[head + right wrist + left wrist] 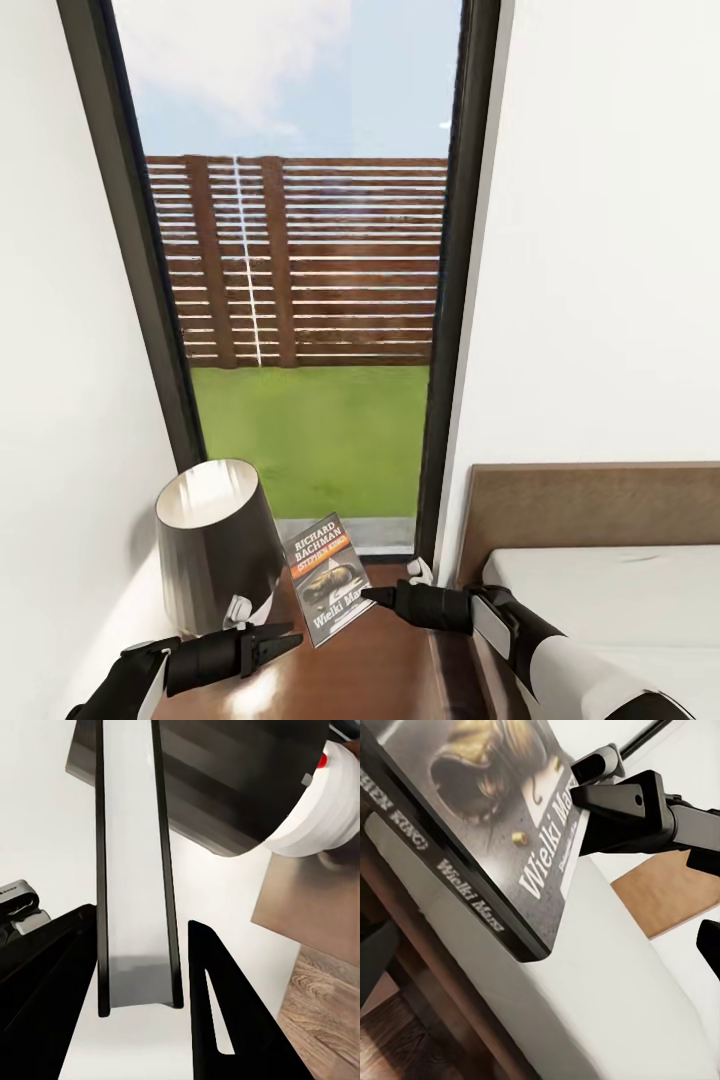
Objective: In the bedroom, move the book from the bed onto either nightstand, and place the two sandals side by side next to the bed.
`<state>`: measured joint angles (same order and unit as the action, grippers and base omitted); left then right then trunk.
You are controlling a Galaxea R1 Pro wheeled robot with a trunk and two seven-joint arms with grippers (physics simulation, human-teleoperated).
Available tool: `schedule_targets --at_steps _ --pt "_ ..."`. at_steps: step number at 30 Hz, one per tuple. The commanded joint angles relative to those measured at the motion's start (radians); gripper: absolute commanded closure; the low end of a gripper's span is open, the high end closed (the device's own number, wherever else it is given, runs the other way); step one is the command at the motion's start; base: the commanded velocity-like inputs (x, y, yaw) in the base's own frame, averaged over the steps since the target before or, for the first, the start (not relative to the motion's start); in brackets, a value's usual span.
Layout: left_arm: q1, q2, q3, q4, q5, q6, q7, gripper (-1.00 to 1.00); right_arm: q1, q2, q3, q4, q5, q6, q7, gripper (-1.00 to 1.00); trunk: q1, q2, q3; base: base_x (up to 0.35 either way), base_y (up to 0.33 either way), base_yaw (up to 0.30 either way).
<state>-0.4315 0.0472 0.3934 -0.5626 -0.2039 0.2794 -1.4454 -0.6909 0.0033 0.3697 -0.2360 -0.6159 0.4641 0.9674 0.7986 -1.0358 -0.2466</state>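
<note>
1. Step in hand, as I judge it: setting the book (328,578) down on the nightstand (380,670). The sandals part is not yet addressed in these views.
2. The right gripper (372,596) is reaching in from the bed (600,580) side and is pinching the book's right edge. In the right wrist view the book (135,870) is sitting edge-on between the 2 fingers, which are closed against it.
3. The book is standing tilted over the nightstand top, cover facing the head camera, just beside the dark lamp (215,545). Whether its lower edge is touching the wood, I cannot tell.
4. The left gripper (285,640) is hovering low, just below-left of the book, holding nothing. Its jaws are wide open; I cannot tell the exact gap.
5. Next move, my estimate: lowering the book flat onto bare wood, clear of the lamp base, then parting the right fingers and backing away. Risk: the book tipping against the lamp or sliding off the front edge.
</note>
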Motion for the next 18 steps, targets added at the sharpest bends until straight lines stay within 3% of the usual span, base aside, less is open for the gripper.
schedule_targets --at_steps 1,18 --pt "-0.001 0.0 0.007 -0.001 -0.011 0.011 -0.007 -1.0 -0.001 0.0 0.002 0.0 -0.008 0.008 0.001 1.0 0.004 -0.008 -0.005 0.0 0.0 0.0" --pt "-0.001 -0.003 0.007 -0.001 -0.011 0.043 0.007 -1.0 0.0 0.0 0.006 0.001 -0.008 0.008 0.0 1.0 0.069 -0.127 -0.058 0.0 0.0 0.0"
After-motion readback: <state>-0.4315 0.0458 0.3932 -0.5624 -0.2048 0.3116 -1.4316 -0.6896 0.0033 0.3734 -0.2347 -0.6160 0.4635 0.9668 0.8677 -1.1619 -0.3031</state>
